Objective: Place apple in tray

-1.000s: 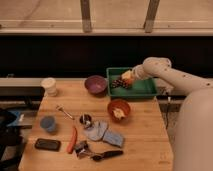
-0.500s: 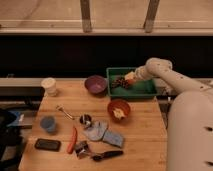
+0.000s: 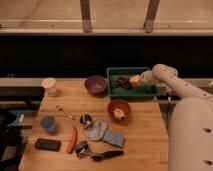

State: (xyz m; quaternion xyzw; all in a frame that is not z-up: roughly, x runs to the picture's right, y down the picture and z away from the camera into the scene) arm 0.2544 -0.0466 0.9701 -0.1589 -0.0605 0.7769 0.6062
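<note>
The green tray (image 3: 129, 92) stands at the back right of the wooden table. The yellow-orange apple (image 3: 134, 79) is inside the tray on its right side, next to a dark brown lumpy cluster (image 3: 121, 82). My gripper (image 3: 140, 78) reaches in from the right over the tray and is right at the apple. The white arm runs from the lower right up to it.
A dark purple bowl (image 3: 95, 84) sits left of the tray. An orange bowl (image 3: 119, 109) with pale food is in front of it. A white cup (image 3: 49, 86), blue cup (image 3: 48, 123), black phone (image 3: 47, 145), red pepper (image 3: 73, 140), cloth (image 3: 102, 132) and utensils lie left.
The gripper with the apple has stayed over the right part of the tray; the arm has shifted slightly. Nothing else on the table has moved.
</note>
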